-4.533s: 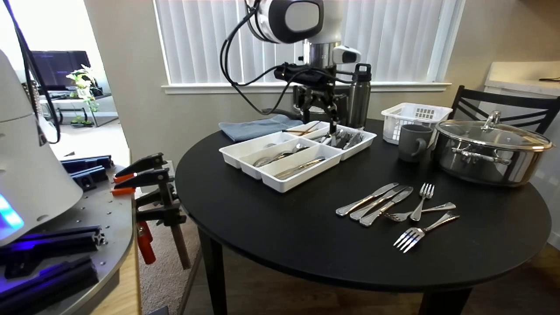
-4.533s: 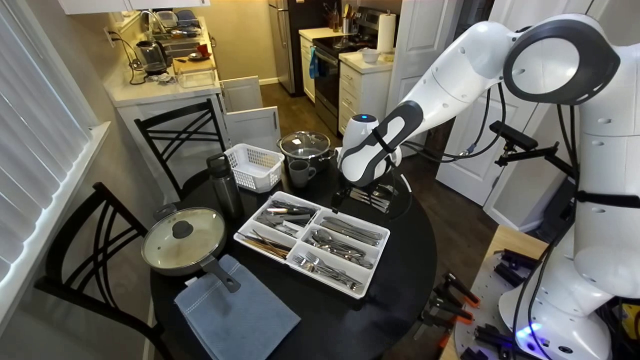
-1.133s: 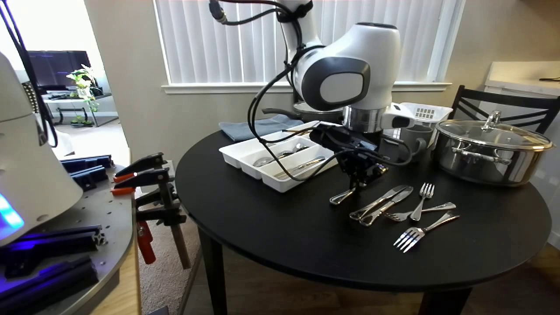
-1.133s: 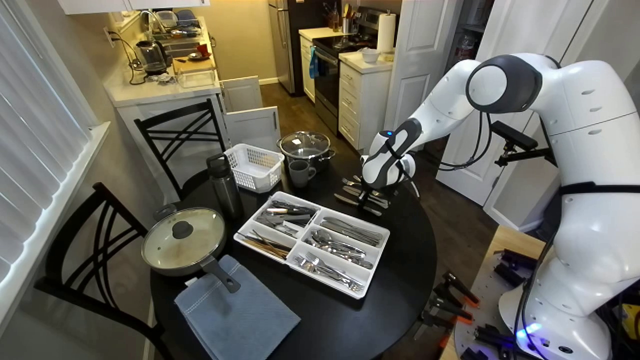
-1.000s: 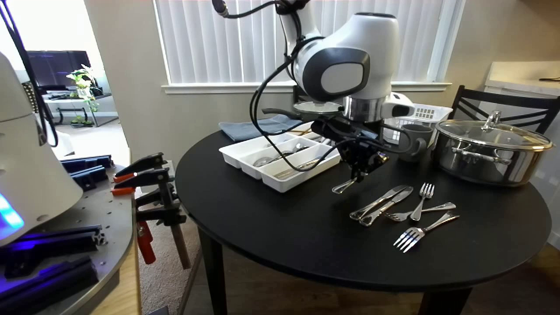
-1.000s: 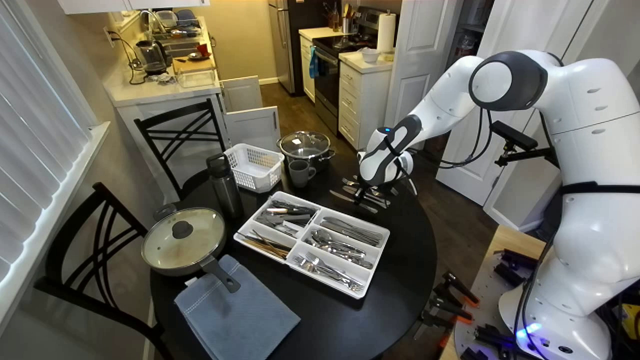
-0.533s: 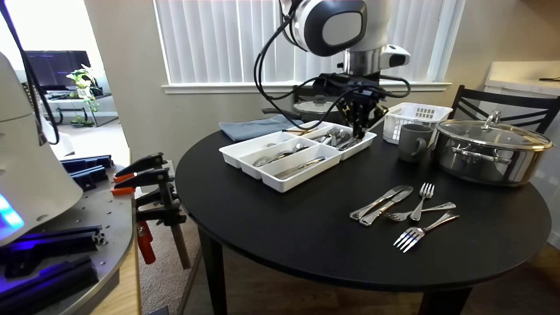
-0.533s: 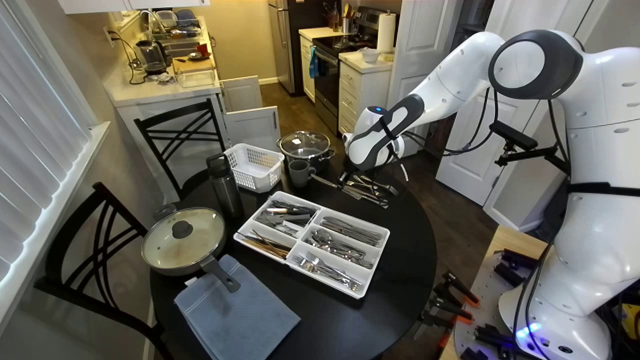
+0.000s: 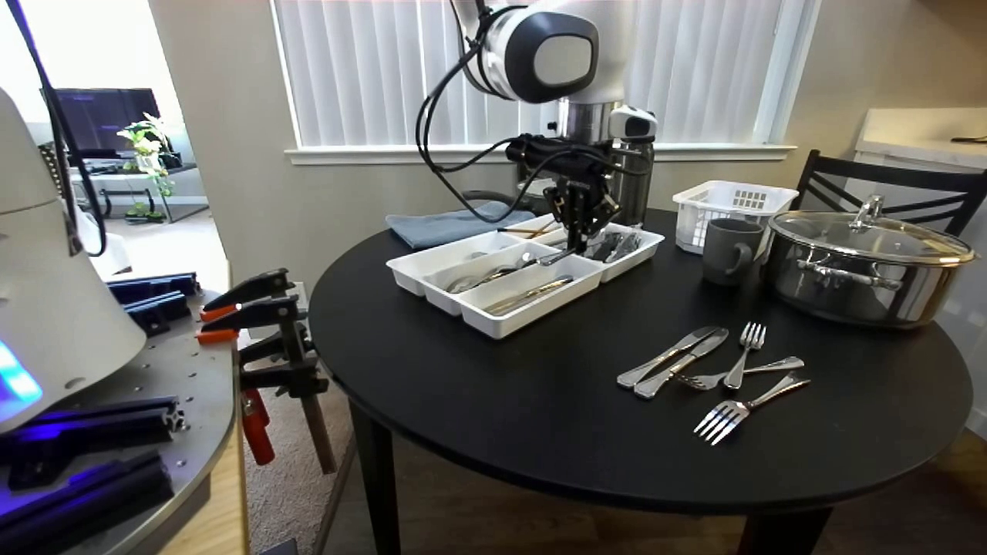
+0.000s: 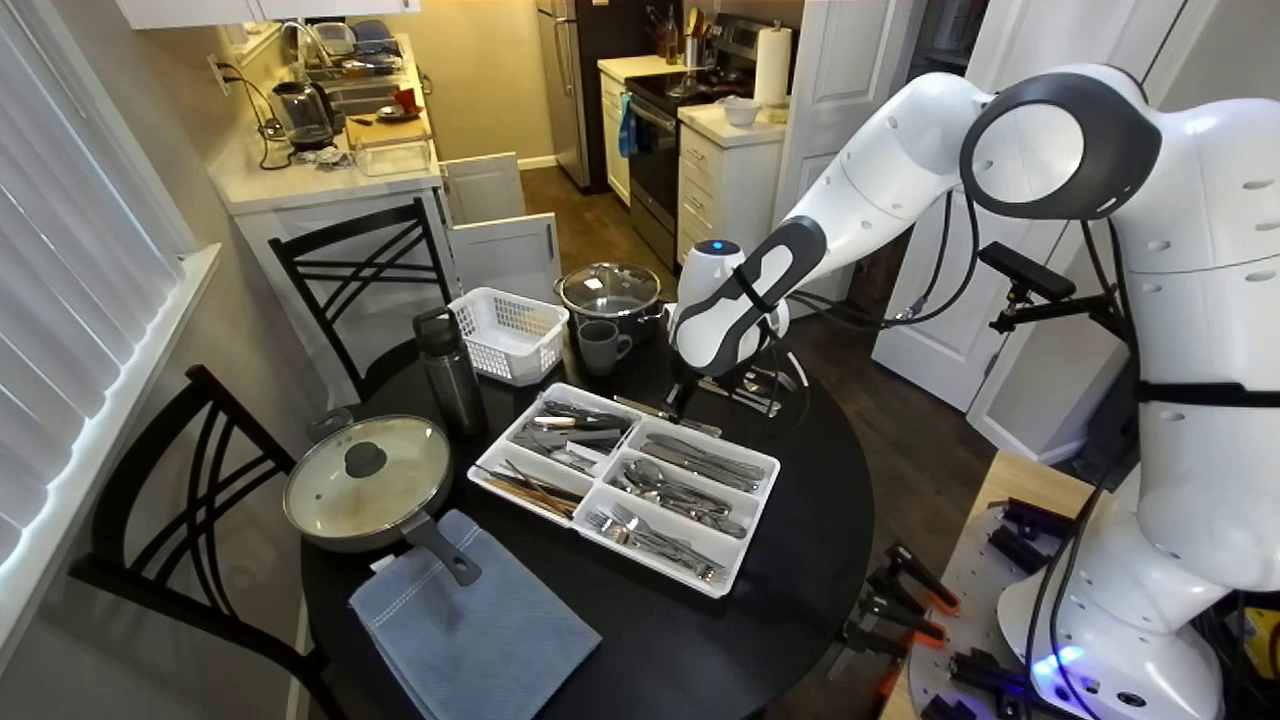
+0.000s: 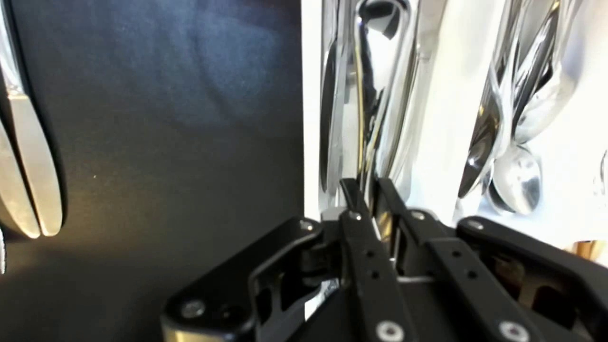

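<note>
Knife (image 11: 373,85) shifted nearer the white tray (image 11: 311,118), pinched mid-length in the gripper (image 11: 366,185)

The robot arm (image 10: 1205,330) has smooth, rounded shells (image 10: 890,150) of white colour, with a dark grey ring (image 10: 1125,145) around a white disc (image 10: 1027,140) at the upper right of an exterior view, a black strap (image 10: 1209,396), thin black cables (image 9: 426,112) and a small blue light (image 10: 717,246). Its white base (image 10: 1140,645) carries a glowing blue strip (image 10: 1058,660) at the lower right. After a silver collar (image 9: 587,122) comes the black gripper (image 11: 366,190), which has slender fingers (image 11: 361,235) and round silvery screws (image 11: 389,331).
</note>
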Controlling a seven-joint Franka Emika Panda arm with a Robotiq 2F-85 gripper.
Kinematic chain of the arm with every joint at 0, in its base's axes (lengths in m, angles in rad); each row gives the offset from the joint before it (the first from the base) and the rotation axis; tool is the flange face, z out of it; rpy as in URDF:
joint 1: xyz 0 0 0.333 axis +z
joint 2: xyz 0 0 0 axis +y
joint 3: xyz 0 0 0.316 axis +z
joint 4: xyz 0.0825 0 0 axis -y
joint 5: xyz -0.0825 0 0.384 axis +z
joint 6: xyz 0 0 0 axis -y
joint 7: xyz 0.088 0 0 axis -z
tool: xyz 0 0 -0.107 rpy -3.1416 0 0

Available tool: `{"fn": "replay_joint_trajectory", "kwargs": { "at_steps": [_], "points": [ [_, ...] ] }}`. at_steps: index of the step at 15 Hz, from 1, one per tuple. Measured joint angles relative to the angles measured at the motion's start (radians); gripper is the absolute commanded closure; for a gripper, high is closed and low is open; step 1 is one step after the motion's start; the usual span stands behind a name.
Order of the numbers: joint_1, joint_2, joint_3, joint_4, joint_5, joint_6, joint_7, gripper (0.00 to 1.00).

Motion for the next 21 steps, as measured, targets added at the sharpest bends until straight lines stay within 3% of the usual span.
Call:
{"fn": "replay_joint_trajectory", "kwargs": {
  "at_steps": [6,11,12,13,21],
  "points": [
    [0.186,0.007,-0.145,-0.037,-0.068,-0.085,0.184,0.97],
    [0.224,0.014,-0.176,-0.036,-0.077,-0.115,0.222,0.96],
    [0.224,0.016,-0.178,-0.036,-0.077,-0.120,0.222,0.64],
    [0.224,0.017,-0.180,-0.036,-0.078,-0.130,0.222,0.63],
    [0.223,0.017,-0.183,-0.021,-0.087,-0.180,0.222,0.14]
  ]
}}
